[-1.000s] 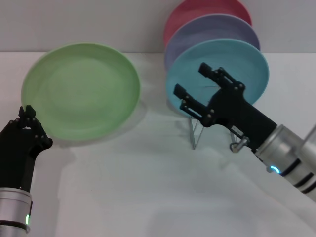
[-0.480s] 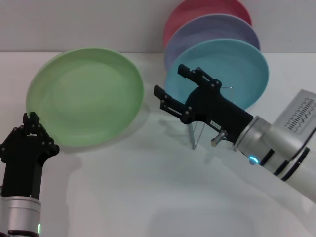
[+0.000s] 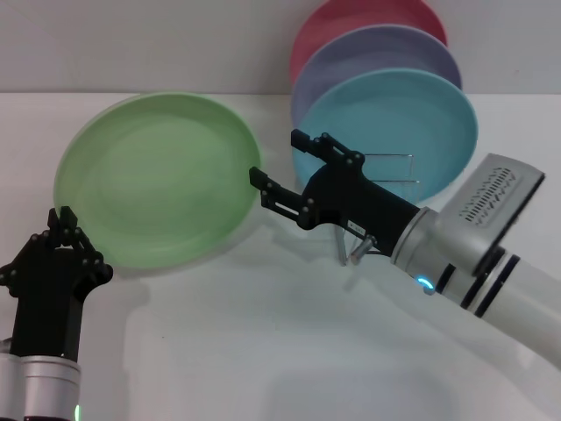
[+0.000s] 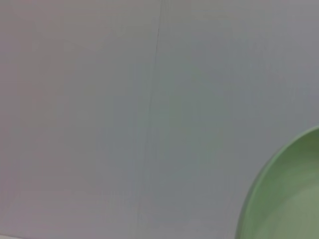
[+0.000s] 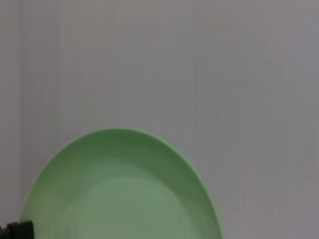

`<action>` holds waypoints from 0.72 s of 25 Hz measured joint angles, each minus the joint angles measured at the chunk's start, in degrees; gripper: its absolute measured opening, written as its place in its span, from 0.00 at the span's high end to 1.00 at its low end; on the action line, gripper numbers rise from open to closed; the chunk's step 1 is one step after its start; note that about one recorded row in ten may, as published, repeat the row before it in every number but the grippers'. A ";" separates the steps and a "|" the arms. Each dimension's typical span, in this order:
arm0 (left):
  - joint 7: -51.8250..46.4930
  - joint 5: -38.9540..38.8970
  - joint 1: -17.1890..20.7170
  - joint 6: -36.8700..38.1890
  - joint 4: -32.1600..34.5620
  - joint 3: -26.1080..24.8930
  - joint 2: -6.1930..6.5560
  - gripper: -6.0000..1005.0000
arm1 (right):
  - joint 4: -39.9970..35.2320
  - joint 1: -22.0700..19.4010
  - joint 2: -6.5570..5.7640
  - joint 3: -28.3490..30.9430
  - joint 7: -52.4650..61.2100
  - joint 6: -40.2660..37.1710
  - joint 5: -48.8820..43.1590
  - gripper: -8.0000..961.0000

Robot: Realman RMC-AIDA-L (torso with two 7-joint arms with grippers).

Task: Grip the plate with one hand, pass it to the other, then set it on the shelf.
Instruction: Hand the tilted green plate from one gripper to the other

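Plainly held aloft on the left side of the head view: the plate [image 3: 158, 189], light green, round, tilted with its hollow face toward the camera, its lower left rim pinched by the left gripper [image 3: 63, 230]. Black fingers of that gripper pressed together on the rim, the arm rising from the bottom left corner. Seen also as a green arc at the corner of the left wrist view [image 4: 286, 199], against a plain grey wall, and as a full upper curve in the right wrist view [image 5: 122, 191].

Reaching in from the right: the right gripper [image 3: 276, 171], fingers spread, one above and one below, tips just beside the plate's right rim, whether touching it not clear. Nothing between those fingers. Behind it, the black wrist body and the silver forearm with a small blue light, stretching down to the lower right.

Farther back on the right: the shelf [image 3: 372, 189], a thin silver wire rack, mostly hidden by the right arm, standing on the white table [image 3: 263, 351]. Upright in it, three plates one behind another: a light blue plate [image 3: 421, 118] at the front, a purple plate [image 3: 386, 53] behind, a pink plate [image 3: 368, 17] at the back.
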 joint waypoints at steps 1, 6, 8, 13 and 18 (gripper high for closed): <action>0.01 -0.03 0.04 0.08 -0.03 0.12 0.00 0.96 | 0.28 0.09 0.02 0.00 0.02 0.80 0.00 0.18; 0.03 -0.97 -0.15 0.57 -0.06 1.04 0.00 0.96 | 1.39 0.33 0.09 -0.19 0.35 3.09 0.00 0.18; 0.20 -1.38 -0.50 0.60 -0.06 1.34 0.00 0.96 | 1.51 0.43 0.14 -0.52 0.77 3.51 0.20 0.18; 0.27 -1.57 -0.94 0.57 -0.06 1.83 0.00 0.96 | 1.67 0.69 0.19 -0.59 1.42 4.67 0.34 0.18; 0.36 -2.24 -1.33 0.63 -0.06 2.22 0.00 0.96 | 1.71 0.96 0.19 -0.59 1.63 4.75 0.35 0.18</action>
